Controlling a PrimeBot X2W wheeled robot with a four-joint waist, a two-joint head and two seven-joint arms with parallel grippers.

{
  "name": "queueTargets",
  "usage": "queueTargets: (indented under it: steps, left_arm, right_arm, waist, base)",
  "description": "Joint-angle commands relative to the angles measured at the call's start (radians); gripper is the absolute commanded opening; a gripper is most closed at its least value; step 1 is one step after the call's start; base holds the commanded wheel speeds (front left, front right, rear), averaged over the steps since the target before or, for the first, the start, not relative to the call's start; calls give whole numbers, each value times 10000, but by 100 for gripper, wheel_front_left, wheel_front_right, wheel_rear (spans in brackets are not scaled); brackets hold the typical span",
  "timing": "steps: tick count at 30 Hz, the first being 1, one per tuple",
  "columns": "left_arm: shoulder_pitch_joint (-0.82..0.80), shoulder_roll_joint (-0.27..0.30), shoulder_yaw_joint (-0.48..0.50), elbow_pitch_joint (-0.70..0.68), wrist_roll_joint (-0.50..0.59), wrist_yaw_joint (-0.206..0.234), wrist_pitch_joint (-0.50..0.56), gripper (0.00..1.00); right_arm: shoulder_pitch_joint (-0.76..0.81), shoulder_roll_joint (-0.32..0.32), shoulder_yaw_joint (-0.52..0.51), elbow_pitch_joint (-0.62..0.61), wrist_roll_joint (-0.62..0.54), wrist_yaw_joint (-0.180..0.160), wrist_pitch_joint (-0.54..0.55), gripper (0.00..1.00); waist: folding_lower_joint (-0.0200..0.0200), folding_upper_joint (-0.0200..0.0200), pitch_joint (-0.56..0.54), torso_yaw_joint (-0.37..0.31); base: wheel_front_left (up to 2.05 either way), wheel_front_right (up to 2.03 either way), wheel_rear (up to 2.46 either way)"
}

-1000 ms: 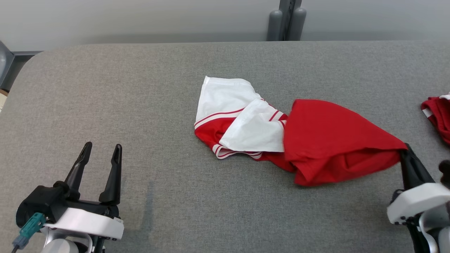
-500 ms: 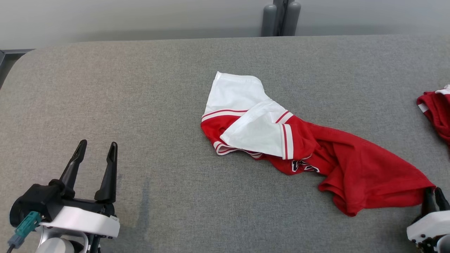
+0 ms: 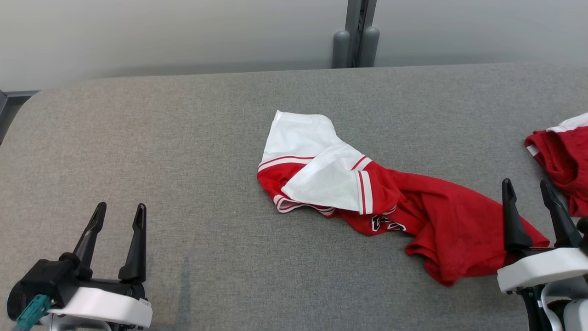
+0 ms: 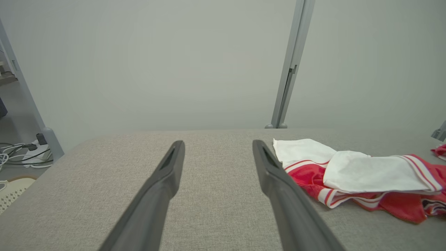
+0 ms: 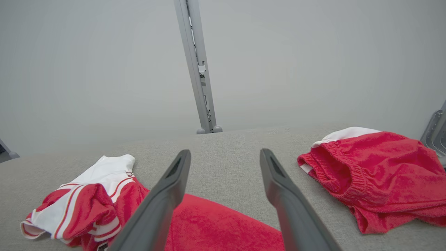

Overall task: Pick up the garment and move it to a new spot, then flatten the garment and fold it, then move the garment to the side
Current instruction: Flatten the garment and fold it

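Observation:
The garment (image 3: pixel 413 207) is a red shirt with white sleeves, lying crumpled across the middle of the grey table (image 3: pixel 183 138). Its white sleeves lie to the left and its red body trails toward the lower right. In the left wrist view the garment (image 4: pixel 366 174) lies right of the fingers. My right gripper (image 3: pixel 526 189) stands open just over the red hem at the lower right, holding nothing. From the right wrist view the garment (image 5: pixel 216 226) spreads beneath the two spread fingers. My left gripper (image 3: pixel 118 211) is open at the lower left, well away from the cloth.
A second red piece of clothing (image 3: pixel 558 156) with a white band lies at the table's right edge, also in the right wrist view (image 5: pixel 379 174). A grey post (image 3: pixel 356 32) rises behind the table's far edge. Cables (image 4: pixel 21 153) lie on the floor off the left end.
My right gripper dragged the red hem toward the lower right, spreading the shirt out, then let go and opened. The head camera shifted. The left gripper kept its place.

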Motion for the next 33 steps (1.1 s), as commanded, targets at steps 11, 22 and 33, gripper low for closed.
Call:
queueTargets:
  steps: [11, 22, 33]
  left_arm:
    - [926, 9, 88, -295, -163, 460, 99, 100]
    - [1296, 97, 104, -587, -221, 683, 243, 100]
    - [1137, 114, 30, -739, -261, 728, 378, 100]
  right_arm:
    - [1120, -3, 926, -2051, -1718, 1, 929, 100]
    - [1503, 33, 940, -2318, -1541, 1, 1130, 100]
    - [1397, 33, 945, -2274, -1270, 1, 1078, 100]
  waist:
    - [0, 0, -759, -113]
    - [0, 0, -784, -146]
    - [0, 0, -669, -91]
  base:
    - [0, 0, 0]
    - [0, 0, 0]
    - [0, 0, 0]
